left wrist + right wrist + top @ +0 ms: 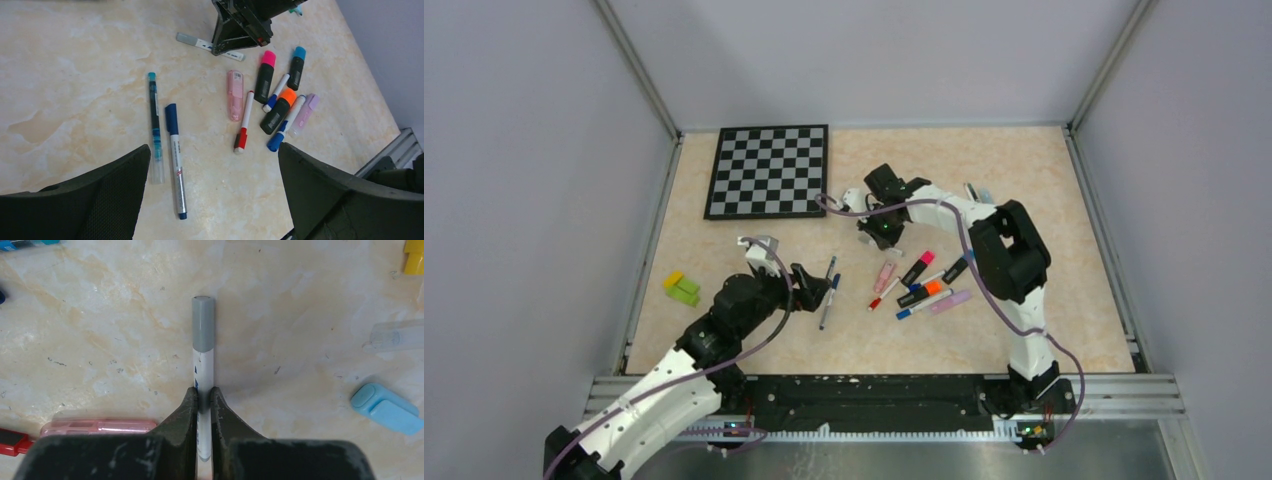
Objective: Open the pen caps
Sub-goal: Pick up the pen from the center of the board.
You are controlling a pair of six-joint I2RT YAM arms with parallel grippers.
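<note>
Two arms work over a beige, marbled table (1024, 170) enclosed by plain grey walls (524, 150), with metal rails along its edges. A chessboard (769, 170) lies at the far left, and a yellow-green block (682, 288) sits near the left edge.

Right gripper (204, 395): fingers pressed onto the white barrel of a pen (203, 367) lying flat. Its grey cap (203, 325) is on and points away from the jaws.

Left gripper (214, 150): fingers spread wide, holding nothing, above a teal pen (155, 115) and a blue-capped pen (176, 160) lying side by side.

Other capped pens lie clustered between the arms, showing a pink cap (269, 57), light blue cap (299, 52), orange cap (287, 95) and red cap (240, 141). Barrel print is too small to read.
</note>
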